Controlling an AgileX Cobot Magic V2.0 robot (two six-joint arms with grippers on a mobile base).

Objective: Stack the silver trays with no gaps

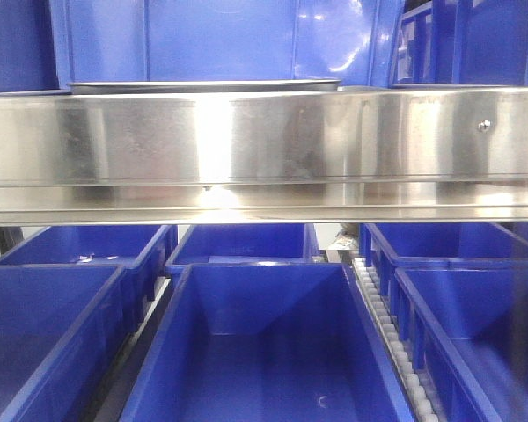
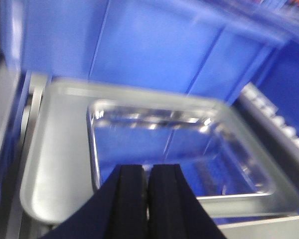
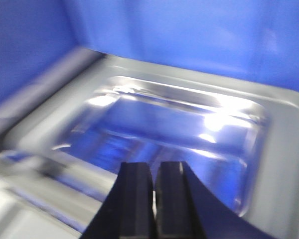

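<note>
The front view shows only the rim of a silver tray at 12 o'clock, above the steel rail and blue bins. Both wrist views reveal its shallow, bare basin, blurred. The left gripper and right gripper hover above it, fingers nearly together, holding nothing.

- A long steel rail runs across the whole front view, with a screw near its right end.
- Behind it, a tray peeks over its top edge, left of centre.
- Bins stand behind the tray.
- Below the rail, more bins sit side by side, a roller track between the middle and right ones.
</note>
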